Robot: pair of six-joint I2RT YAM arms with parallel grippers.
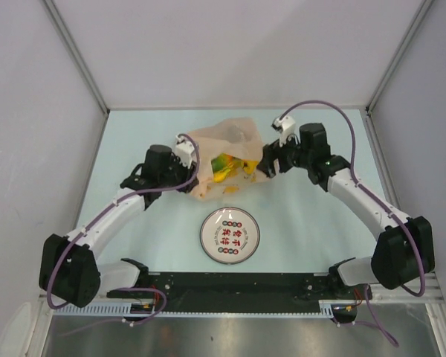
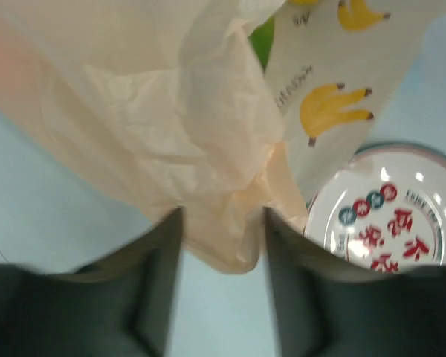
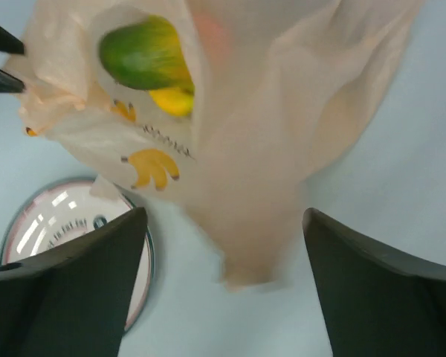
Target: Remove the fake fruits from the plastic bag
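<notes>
The pale-orange plastic bag (image 1: 221, 145) lies at the table's middle back, printed with yellow bananas. Fake fruits show through it: a green mango (image 3: 140, 54) and a yellow piece (image 3: 175, 100) in the right wrist view, and green and yellow colour (image 1: 227, 165) from above. Something dark (image 1: 235, 134) sits in the bag's far part. My left gripper (image 1: 195, 184) is at the bag's near-left corner. Its jaws are partly closed, and the bunched bag edge (image 2: 224, 230) fills the gap between them. My right gripper (image 1: 267, 165) is wide open at the bag's right side, with a blurred bag fold (image 3: 245, 223) between its fingers, touching neither.
A round white plate (image 1: 203, 235) with red and blue print lies in front of the bag. It also shows in the left wrist view (image 2: 334, 223) and the right wrist view (image 3: 37, 230). Grey walls enclose the table on three sides.
</notes>
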